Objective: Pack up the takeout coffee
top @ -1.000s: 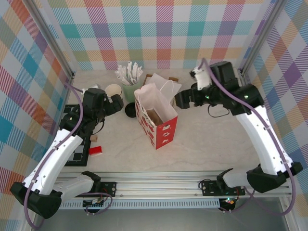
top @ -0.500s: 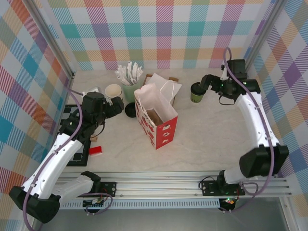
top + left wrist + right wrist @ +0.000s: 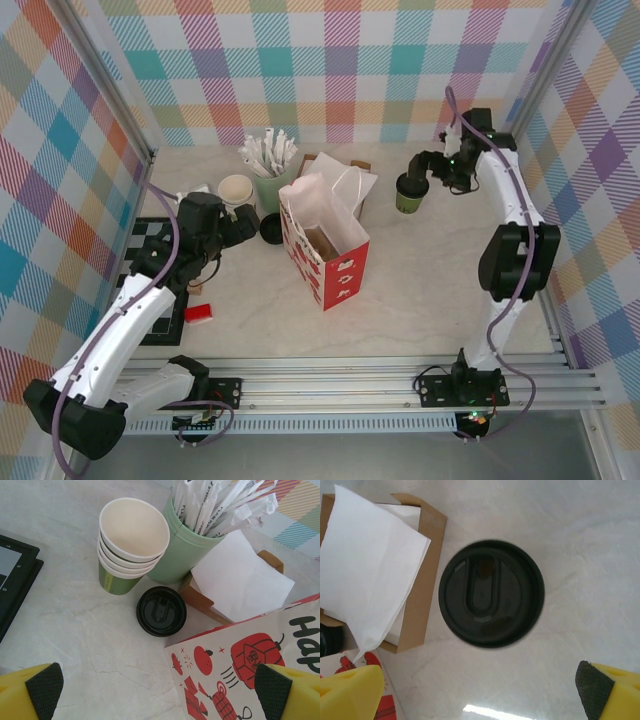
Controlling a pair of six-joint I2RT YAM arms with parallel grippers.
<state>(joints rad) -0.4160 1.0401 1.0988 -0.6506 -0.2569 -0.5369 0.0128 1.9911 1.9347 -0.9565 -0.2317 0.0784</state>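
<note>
Coffee [image 3: 491,593], small green cup with round black lid, below wide-open empty right gripper [image 3: 480,695]; left gripper [image 3: 157,692] wide open, empty too.

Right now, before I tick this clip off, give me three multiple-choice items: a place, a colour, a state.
1. Where is the takeout coffee? A) inside the red bag B) upright on the table, right of the napkin holder C) tipped over at the near edge
2. What colour is its lid? A) black B) white C) red
3. The right claw is: A) shut on the coffee B) shut on a napkin C) open, clear of the coffee

1 B: it stands on bare table, outside the red bag.
2 A: the right wrist view looks down on a black lid.
3 C: its fingers sit wide of the lid.
</note>
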